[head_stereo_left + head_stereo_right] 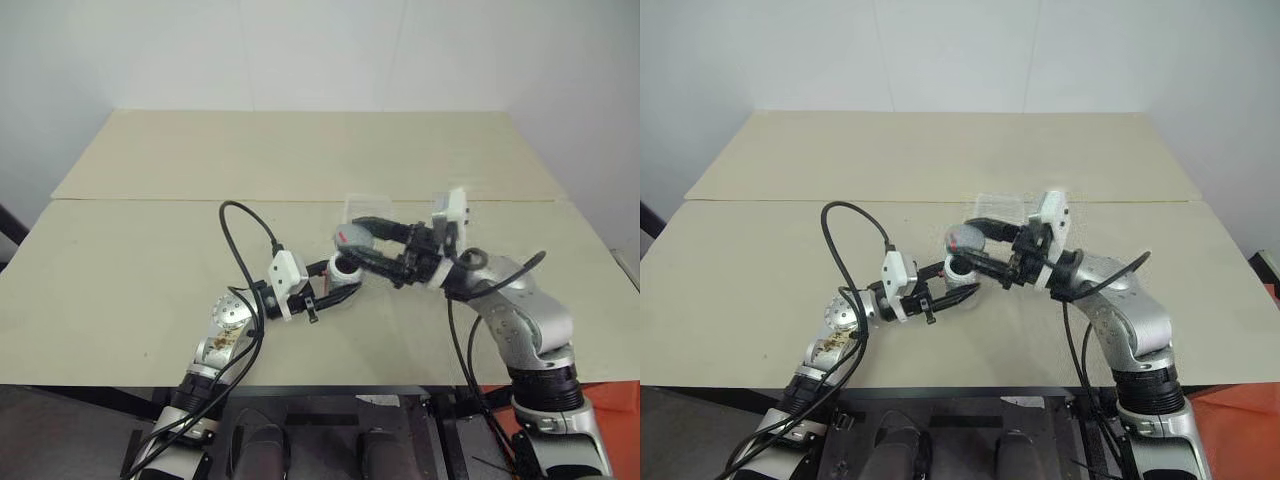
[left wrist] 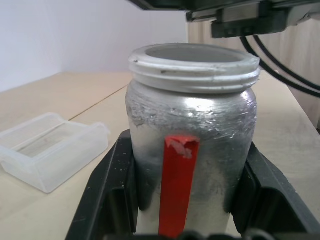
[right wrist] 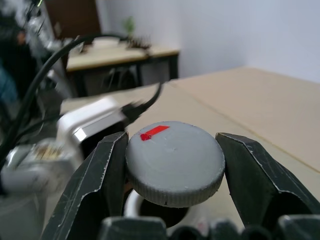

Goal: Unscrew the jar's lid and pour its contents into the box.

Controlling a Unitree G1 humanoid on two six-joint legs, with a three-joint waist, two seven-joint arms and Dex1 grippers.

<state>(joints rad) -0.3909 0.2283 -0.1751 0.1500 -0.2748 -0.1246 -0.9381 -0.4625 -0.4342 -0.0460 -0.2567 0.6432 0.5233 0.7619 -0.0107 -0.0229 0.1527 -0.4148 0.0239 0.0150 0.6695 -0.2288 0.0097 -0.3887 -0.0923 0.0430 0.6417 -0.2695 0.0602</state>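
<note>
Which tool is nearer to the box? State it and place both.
Right. The right tool, shut on the lid, is just in front of the box. The left tool, shut on the jar, sits further back from it, nearer the robot.

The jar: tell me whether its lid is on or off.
Off. The jar shows a bare threaded open mouth in the left gripper; the right gripper holds the lid apart.
</note>
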